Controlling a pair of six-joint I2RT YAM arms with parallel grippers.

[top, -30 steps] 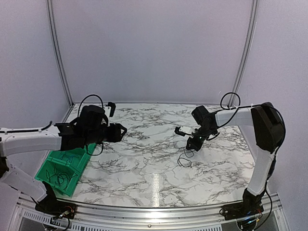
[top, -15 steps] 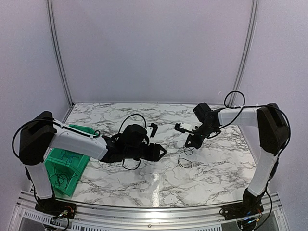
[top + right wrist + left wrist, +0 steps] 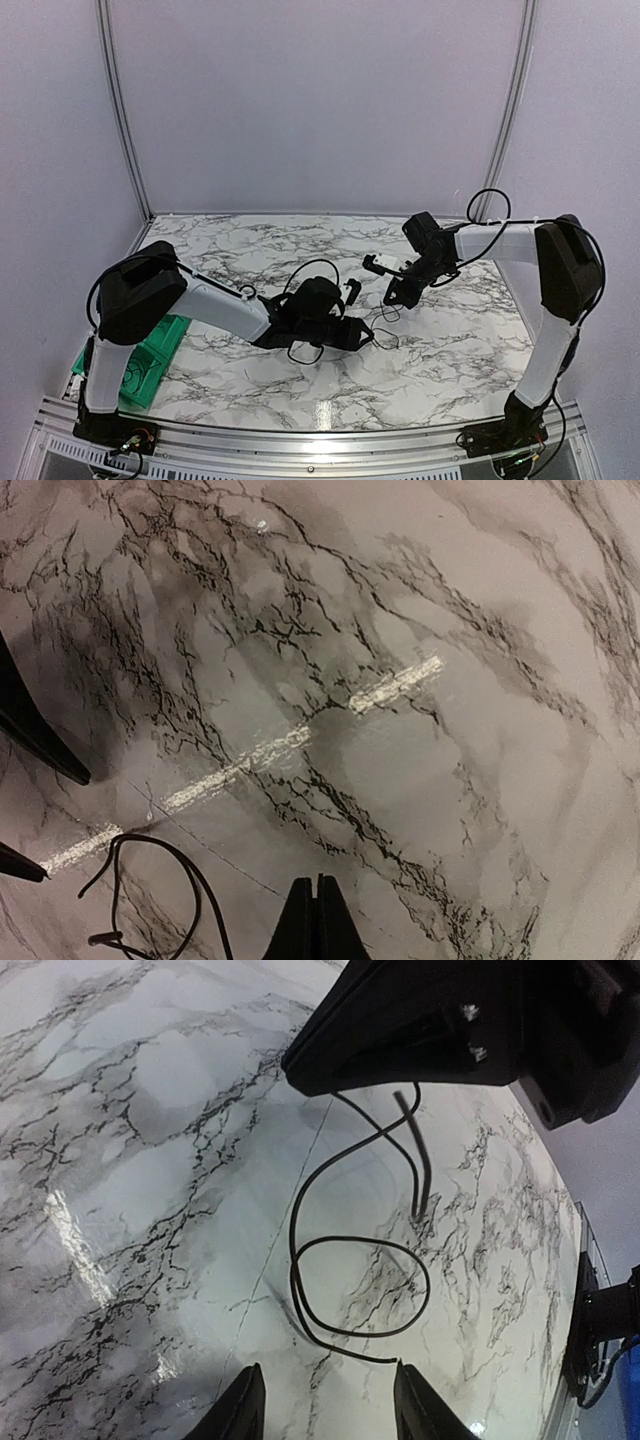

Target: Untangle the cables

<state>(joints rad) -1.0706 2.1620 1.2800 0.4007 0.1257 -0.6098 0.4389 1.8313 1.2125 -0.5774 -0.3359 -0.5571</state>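
one cable [image 3: 293, 1260]; loop lies flat, strands upright

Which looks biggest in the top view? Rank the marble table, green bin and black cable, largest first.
1. marble table
2. green bin, though the left arm hides part of it
3. black cable, just a small thin loop

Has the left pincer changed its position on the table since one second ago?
Yes. The left pincer moved rightward, away from the green bin at the table's left edge, toward the black cable loop.
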